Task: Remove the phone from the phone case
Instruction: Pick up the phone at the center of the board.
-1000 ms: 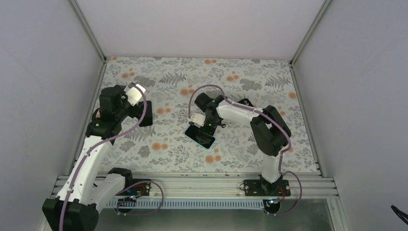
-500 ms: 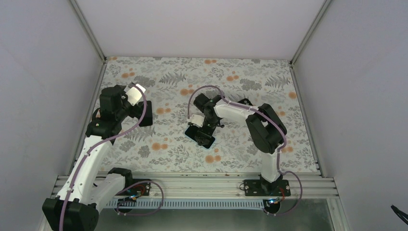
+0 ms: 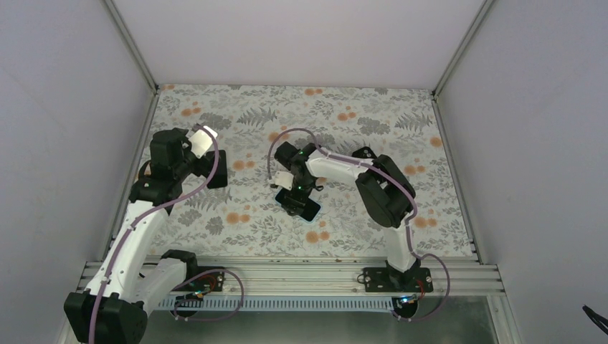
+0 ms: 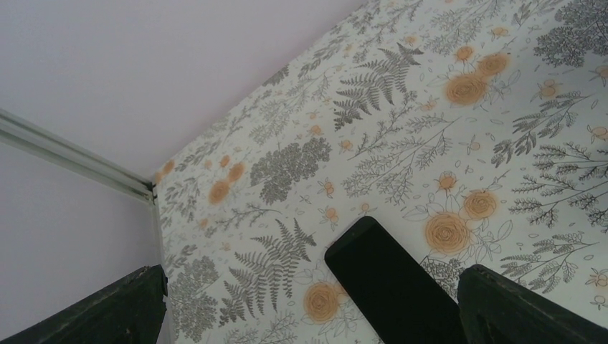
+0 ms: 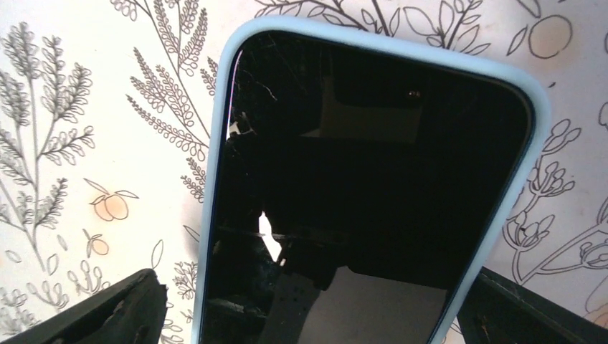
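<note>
The phone (image 5: 373,179) has a black, cracked screen and sits in a light blue case (image 5: 387,46). It lies face up on the floral table; in the top view it is a dark slab (image 3: 307,209) at the middle. My right gripper (image 5: 319,304) is open just above it, with one finger on each side of its near end, and shows in the top view (image 3: 295,195) too. My left gripper (image 3: 219,172) is open and empty at the left, raised off the table.
A plain black flat slab (image 4: 391,283) lies on the table between and below the left fingers. The floral mat (image 3: 373,115) covers the table. Pale walls close it in at the left, back and right, with a corner post (image 4: 79,165) near the left gripper.
My right wrist has swung left and now sits lower over the cased phone, which has not moved. The left arm has not moved.
</note>
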Robot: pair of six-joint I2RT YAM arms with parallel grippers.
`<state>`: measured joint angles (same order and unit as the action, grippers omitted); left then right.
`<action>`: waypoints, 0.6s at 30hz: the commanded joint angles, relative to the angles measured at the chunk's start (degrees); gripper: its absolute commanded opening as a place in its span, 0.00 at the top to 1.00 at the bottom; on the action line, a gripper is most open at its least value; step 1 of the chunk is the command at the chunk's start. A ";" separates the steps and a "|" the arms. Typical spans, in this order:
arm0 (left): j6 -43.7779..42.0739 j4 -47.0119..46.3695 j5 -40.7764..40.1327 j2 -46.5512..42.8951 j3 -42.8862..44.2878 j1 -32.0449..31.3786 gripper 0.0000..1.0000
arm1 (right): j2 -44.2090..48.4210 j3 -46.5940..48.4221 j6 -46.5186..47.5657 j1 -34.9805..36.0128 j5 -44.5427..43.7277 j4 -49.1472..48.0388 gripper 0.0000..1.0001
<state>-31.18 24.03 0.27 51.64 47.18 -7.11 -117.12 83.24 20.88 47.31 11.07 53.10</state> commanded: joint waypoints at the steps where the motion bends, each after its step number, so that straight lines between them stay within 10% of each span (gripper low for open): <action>1: 0.70 -1.38 0.23 -0.18 -0.85 0.39 0.00 | -5.16 -3.68 -1.65 2.37 -3.32 -0.89 0.00; 11: 1.27 -1.96 0.30 -0.11 -1.25 0.52 0.00 | -6.82 -9.88 1.05 5.34 -14.74 -7.26 0.01; 18: 0.92 -1.95 0.55 0.11 -1.00 0.59 0.00 | -3.61 -14.33 2.71 4.56 -15.94 -10.39 0.28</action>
<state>-30.81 23.07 0.27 51.66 46.50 -6.85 -114.26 75.94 21.41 52.10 0.99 45.06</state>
